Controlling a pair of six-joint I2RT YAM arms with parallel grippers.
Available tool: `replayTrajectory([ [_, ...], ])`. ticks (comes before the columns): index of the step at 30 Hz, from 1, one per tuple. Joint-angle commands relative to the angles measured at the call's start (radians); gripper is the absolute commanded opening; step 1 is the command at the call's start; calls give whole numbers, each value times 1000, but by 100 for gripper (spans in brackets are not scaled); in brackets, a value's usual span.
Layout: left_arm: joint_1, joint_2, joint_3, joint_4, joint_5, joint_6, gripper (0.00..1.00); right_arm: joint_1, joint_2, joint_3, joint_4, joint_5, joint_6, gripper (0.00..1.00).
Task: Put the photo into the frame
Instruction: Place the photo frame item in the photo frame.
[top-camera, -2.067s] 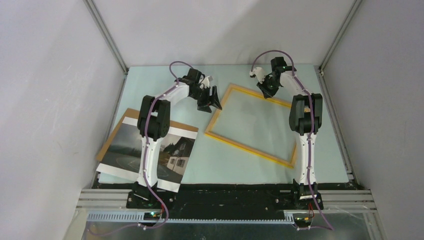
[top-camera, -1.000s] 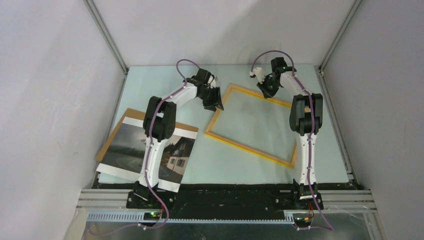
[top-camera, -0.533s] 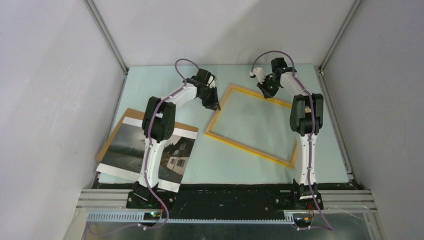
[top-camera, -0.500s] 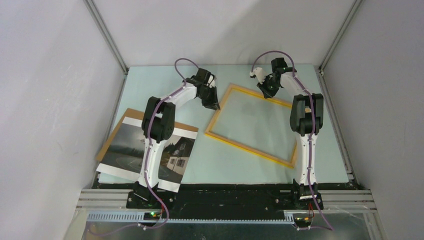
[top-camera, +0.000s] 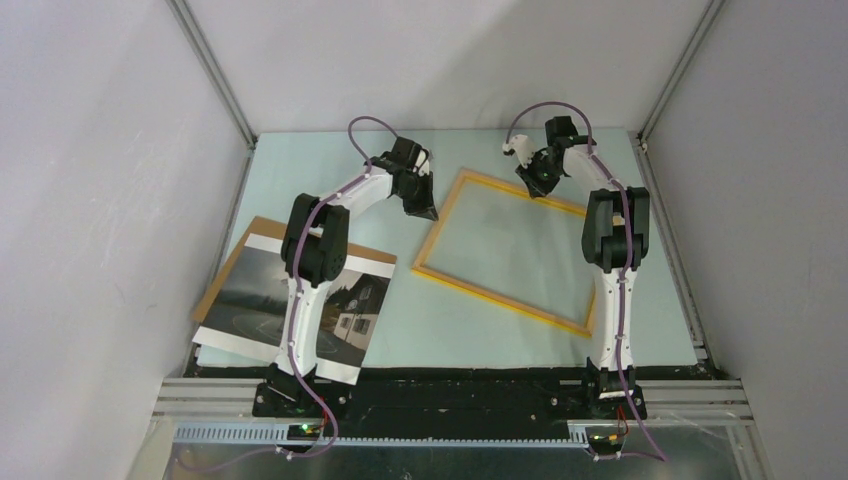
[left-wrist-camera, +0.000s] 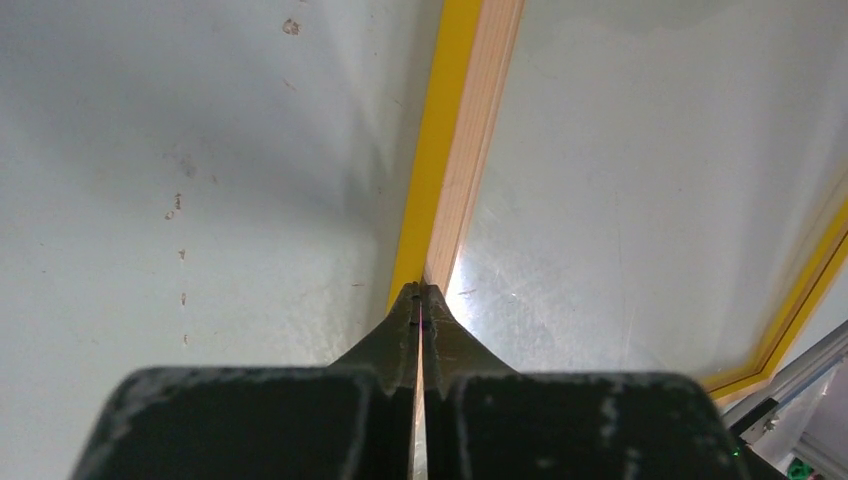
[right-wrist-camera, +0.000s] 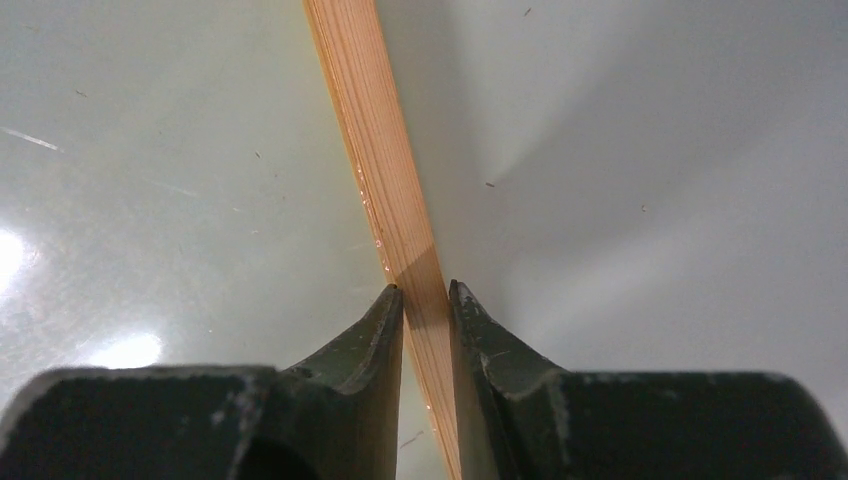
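The photo lies on a brown backing board at the table's near-left corner, close beside the frame. The left gripper is pinched shut, seemingly on nothing, tips at the frame's left rail. The right gripper clamps its far rail. Better to reopen the left and straddle that rail before moving anything.

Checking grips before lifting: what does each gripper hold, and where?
Right gripper pinches the frame by its far rail. Left gripper is shut at the left rail; grip unclear.
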Motion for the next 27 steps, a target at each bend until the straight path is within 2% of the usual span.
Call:
replayTrajectory([
  [1, -13, -48, -27, -11, 56, 18, 0, -11, -33, -22, -11, -13, 75, 31],
  [9, 23, -63, -50, 10, 77, 11, 0, -60, -70, 12, -20, -93, 183, 58],
  [18, 71, -79, -81, 35, 143, -11, 0, -171, -148, 5, -42, -244, 350, 69],
  [23, 83, -100, -99, 56, 168, -14, 0, -198, -228, -84, -61, -305, 394, 72],
  [25, 85, -103, -99, 60, 178, -16, 7, -203, -284, -138, -68, -301, 407, 73],
  [26, 86, -103, -98, 62, 185, -16, 18, -205, -296, -175, -74, -292, 413, 73],
  [27, 86, -106, -97, 64, 187, -17, 24, -212, -322, -195, -84, -287, 428, 73],
])
